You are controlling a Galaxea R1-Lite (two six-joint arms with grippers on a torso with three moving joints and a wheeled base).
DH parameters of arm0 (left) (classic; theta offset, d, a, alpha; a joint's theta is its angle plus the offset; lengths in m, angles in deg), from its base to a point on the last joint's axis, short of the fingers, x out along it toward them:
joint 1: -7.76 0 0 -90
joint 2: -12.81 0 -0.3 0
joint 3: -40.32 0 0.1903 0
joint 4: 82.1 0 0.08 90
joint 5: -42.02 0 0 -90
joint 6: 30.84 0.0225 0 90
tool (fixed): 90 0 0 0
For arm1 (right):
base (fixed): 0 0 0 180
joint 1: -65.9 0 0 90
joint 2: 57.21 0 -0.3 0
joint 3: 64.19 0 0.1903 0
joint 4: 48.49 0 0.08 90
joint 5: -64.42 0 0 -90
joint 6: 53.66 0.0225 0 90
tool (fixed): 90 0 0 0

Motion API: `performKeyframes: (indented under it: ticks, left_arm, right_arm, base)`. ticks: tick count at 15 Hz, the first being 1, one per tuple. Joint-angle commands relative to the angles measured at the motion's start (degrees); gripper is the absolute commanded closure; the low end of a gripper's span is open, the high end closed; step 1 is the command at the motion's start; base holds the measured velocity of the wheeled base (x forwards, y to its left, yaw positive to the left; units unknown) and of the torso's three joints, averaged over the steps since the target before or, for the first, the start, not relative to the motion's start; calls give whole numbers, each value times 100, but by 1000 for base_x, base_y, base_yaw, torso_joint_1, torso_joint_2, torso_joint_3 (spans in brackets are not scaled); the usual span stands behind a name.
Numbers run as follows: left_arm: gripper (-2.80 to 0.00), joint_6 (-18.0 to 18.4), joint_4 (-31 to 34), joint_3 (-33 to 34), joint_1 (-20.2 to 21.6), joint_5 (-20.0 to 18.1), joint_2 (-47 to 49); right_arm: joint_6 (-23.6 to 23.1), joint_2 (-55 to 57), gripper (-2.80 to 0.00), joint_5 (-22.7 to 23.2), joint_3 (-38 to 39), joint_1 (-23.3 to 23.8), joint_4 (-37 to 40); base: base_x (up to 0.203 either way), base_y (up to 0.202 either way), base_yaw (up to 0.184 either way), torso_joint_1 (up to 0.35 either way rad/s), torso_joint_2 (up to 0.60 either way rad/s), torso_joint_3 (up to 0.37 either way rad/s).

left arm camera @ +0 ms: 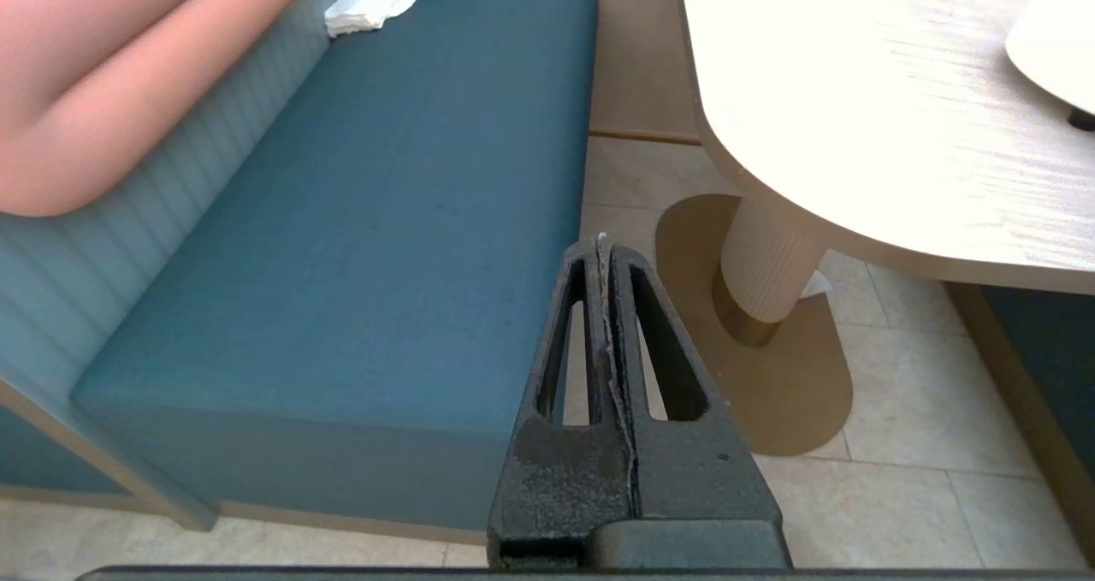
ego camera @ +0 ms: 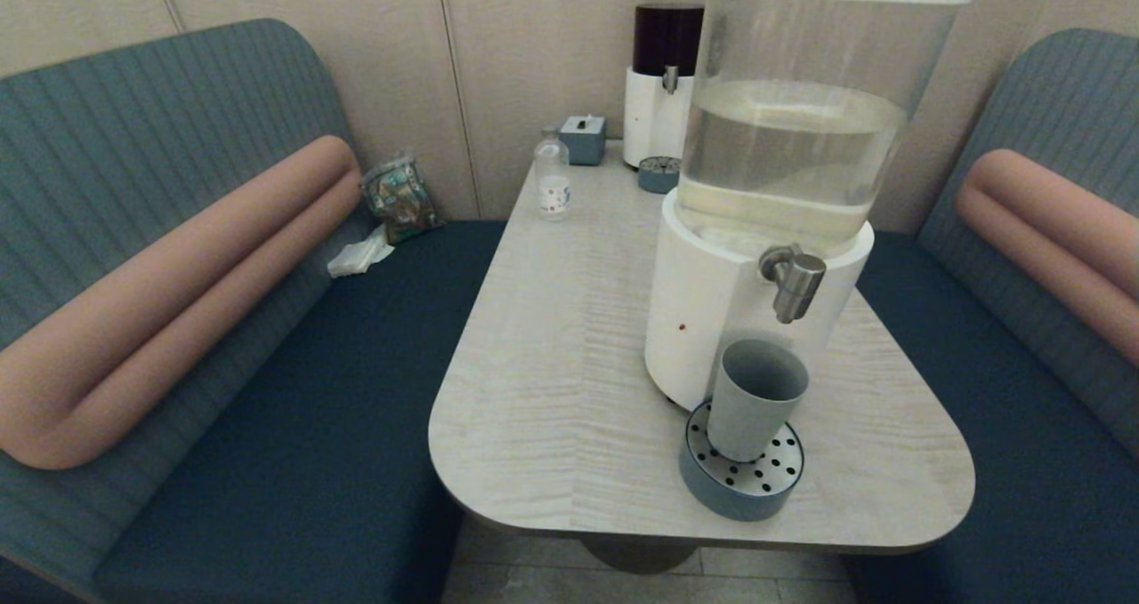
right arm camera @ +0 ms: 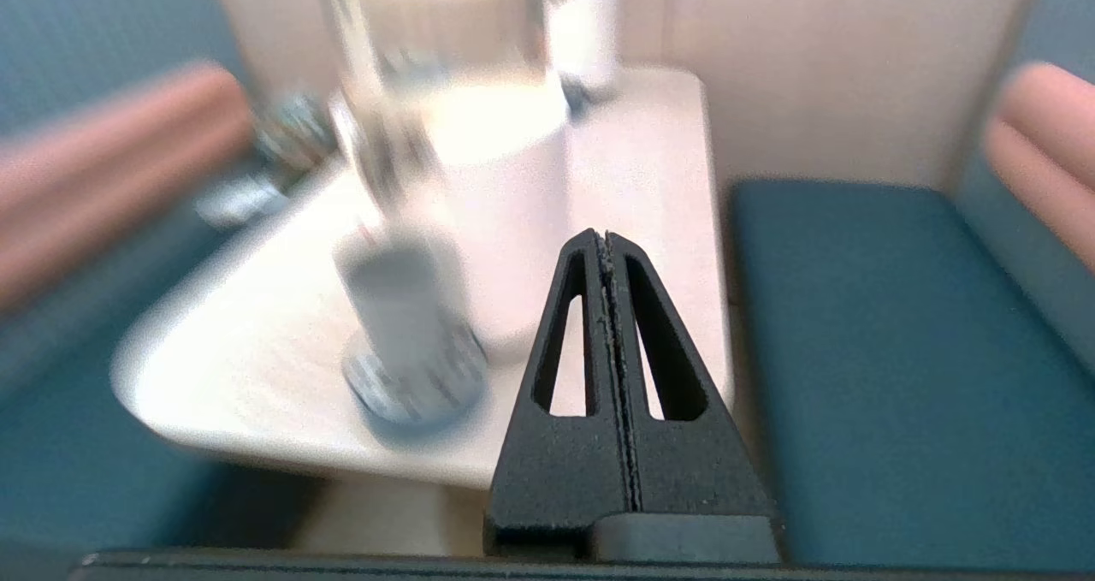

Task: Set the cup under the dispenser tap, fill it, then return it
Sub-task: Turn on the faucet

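Cup stands upright on the perforated drip tray, directly beneath the dispenser tap, at approx. 5 o'clock on the desk; no liquid visible in it.

Right gripper: jaws pressed together, nothing held, positioned off the desk's near edge and pointed toward the cup. Left gripper: jaws together, parked low beside the bench seat.

Step in hand, as judged: approach w/ right arm. Procedure:
1. Spread jaws before closing in.
2. Come in level from 5 o'clock, below tap height.
3. Avoid tray rim and dispenser base.

Clearance: tray sits near the desk's front edge; open room lies at 9 o'clock; tank blocks 12 o'clock.
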Motion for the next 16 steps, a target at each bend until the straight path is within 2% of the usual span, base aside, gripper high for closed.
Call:
performKeyframes:
  ticks: [1, 3, 5, 9, 11, 13, 16]
  left_arm:
    - [0, -6, 0, 0, -1, 4, 11]
    - [0, -6, 0, 0, 1, 4, 11]
    - [0, -6, 0, 0, -4, 4, 3]
    - [0, -6, 0, 0, 1, 4, 2]
    - [0, -6, 0, 3, -1, 4, 7]
    - [0, -6, 0, 0, -5, 4, 10]
    - [0, -6, 0, 0, -4, 4, 11]
  right_arm:
    - [74, 1560, 0, 28, -1276, -174, 408]
    - [136, 2804, 0, 82, -2625, -406, 1390]
    - [8, 3906, 0, 146, -3792, -551, 2504]
    - [-386, 5441, 0, 172, -6383, -797, 5254]
    - [-838, 5941, 0, 99, -6993, -927, 5720]
    - [-1320, 6328, 0, -185, -6949, -1290, 5782]
    - [-1418, 6710, 0, -483, -6911, -1907, 5316]
  base:
    - [0, 0, 0, 0, 0, 0]
    - [0, 0, 0, 0, 0, 0]
    - [0, 0, 0, 0, 0, 0]
    - [0, 0, 0, 0, 0, 0]
    - [0, 0, 0, 0, 0, 0]
    - [0, 0, 0, 0, 0, 0]
    - [0, 0, 0, 0, 0, 0]
